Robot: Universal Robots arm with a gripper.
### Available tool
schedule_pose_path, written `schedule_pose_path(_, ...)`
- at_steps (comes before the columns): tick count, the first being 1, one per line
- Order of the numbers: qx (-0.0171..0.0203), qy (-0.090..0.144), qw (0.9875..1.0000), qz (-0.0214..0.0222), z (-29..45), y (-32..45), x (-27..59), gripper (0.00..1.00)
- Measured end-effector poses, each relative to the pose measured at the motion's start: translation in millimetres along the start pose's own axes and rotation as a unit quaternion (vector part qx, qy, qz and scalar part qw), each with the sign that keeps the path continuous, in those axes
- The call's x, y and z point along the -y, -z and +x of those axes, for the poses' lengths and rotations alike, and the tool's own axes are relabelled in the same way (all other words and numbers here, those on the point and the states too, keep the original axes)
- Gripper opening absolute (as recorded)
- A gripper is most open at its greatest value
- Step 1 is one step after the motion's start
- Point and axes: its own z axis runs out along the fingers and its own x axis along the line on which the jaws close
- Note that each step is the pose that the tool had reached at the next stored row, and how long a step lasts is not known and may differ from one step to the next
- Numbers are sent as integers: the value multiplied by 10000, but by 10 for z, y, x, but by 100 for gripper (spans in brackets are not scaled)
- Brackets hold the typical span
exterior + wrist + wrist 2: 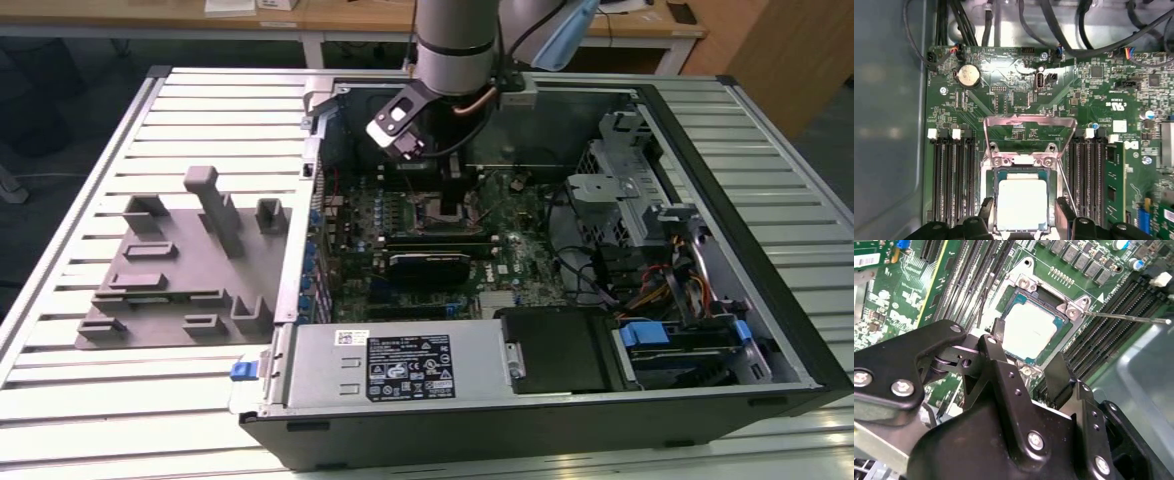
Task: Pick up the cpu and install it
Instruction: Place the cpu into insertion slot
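The cpu [1022,204], a pale silver square with a tan rim, lies flat in the black socket on the green motherboard [1004,100]; it also shows in the second wrist view as the cpu [1029,327]. My gripper [1023,212] hangs just above it, open, with one black finger [986,206] on each side and a small gap to the chip's edges. In the exterior view my gripper [461,195] reaches down into the open computer case [747,330] over the socket. The socket's metal load plate [1029,121] stands flipped back and its thin lever [1126,317] is swung out.
A grey fixture plate [174,270] with upright blocks lies on the slatted table [80,400] at the exterior view's left. Inside the case are memory slots [951,175] on both sides of the socket, cable bundles [1054,30], a power supply [400,365] and a drive cage [627,190].
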Motion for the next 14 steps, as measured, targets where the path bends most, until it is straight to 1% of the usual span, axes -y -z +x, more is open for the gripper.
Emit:
schedule_pose_path(4, 0, -1, 10000, -4, -2, 79, -3, 60)
schedule_pose_path(8, 0, -1, 10000, -6, -2, 79, -3, 60)
schedule_pose_path(9, 0, -1, 10000, -6, -2, 79, -3, 58)
schedule_pose_path(10, 0, -1, 10000, -6, -2, 79, -3, 52)
schedule_pose_path(11, 0, 0, 10000, -6, -2, 79, -3, 52)
schedule_pose_path(13, 0, -1, 10000, -7, -2, 79, -3, 40)
schedule_pose_path(14, 0, -1, 10000, -7, -2, 79, -3, 40)
